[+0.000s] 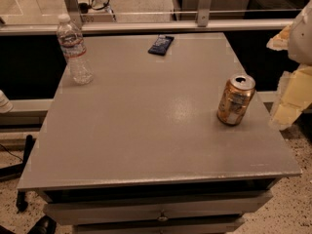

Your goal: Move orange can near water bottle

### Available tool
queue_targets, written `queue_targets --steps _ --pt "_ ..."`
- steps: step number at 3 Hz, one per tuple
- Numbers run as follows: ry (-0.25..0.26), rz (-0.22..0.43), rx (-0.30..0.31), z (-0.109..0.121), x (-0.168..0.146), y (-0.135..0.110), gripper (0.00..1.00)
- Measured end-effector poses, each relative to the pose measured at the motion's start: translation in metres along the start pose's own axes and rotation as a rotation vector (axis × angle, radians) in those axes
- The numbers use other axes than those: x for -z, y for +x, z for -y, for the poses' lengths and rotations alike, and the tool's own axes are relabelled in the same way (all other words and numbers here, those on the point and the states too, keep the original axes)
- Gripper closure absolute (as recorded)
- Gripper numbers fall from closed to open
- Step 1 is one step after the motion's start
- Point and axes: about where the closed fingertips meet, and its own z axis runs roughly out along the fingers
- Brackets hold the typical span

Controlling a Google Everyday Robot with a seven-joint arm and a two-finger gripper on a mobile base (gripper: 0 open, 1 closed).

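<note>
One can [236, 100], likely light, slick: I'd pinch mid-body. Gripper [295, 82] right of it; it's fully open.

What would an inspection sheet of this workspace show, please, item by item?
Surface: grey table, flat top, with a drawer under the front edge.
Job's things: orange can upright near the right edge; water bottle upright at the far left corner; the two stand far apart.
Clutter: dark blue packet lying flat near the far edge.
Grippers: gripper, a pale shape at the right edge of the view, beyond the table and right of the can, not touching it.
Cables: dark cable on the floor left of the table.
Surroundings: speckled floor; metal rail behind the table.
</note>
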Motion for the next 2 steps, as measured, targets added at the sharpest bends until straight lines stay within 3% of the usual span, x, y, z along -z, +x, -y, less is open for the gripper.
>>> queue_targets --steps 2 --pt "0.015 0.008 -0.017 0.0032 0.0016 0.002 0.0"
